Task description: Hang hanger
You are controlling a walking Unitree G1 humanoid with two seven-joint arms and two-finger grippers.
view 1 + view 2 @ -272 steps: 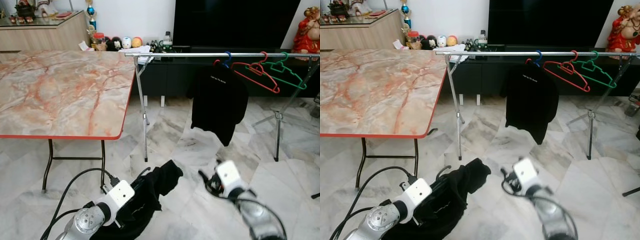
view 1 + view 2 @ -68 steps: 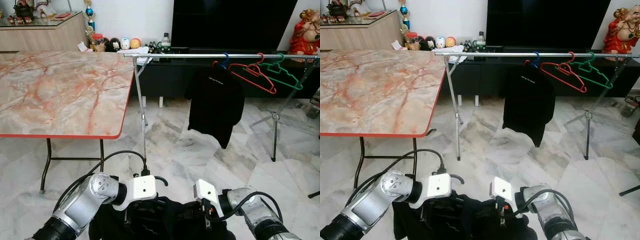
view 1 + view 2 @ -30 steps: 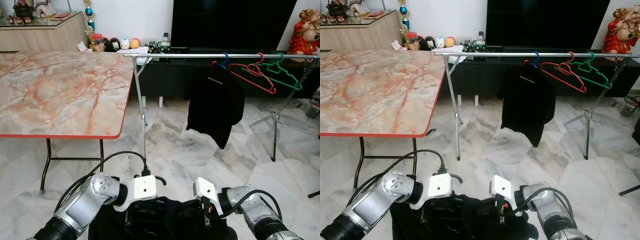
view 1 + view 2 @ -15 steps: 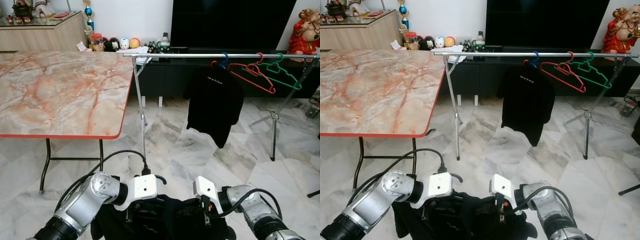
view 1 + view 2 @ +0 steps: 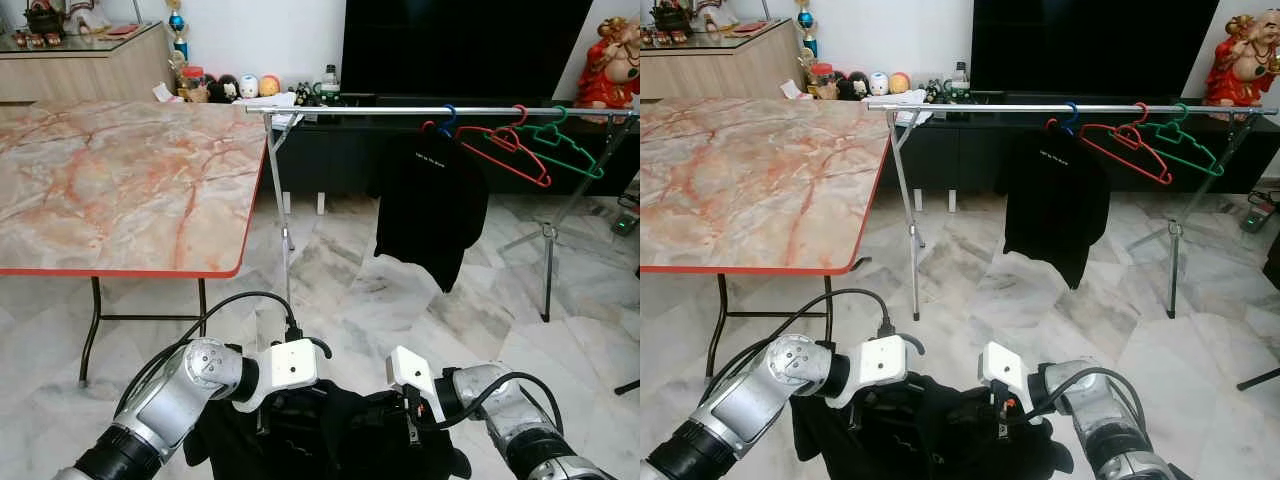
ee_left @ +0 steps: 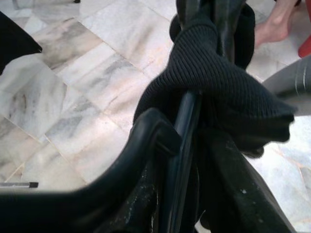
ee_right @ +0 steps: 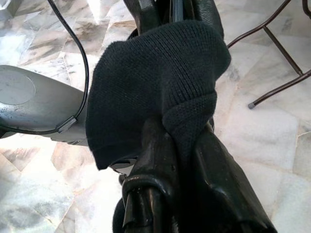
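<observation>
Nearest you, both tools meet low over the marble floor (image 5: 380, 300): the left tool (image 5: 275, 420) holds a dark hanger and the right tool (image 5: 400, 425) pinches a black garment (image 5: 940, 430) bunched between them. Left stands a marble worktop (image 5: 120, 180), red-edged. Open floor leads to a horizontal steel rail (image 5: 350, 110) carrying a black shirt (image 5: 432, 205), red hanger (image 5: 505, 150) and green hanger (image 5: 565, 145).
</observation>
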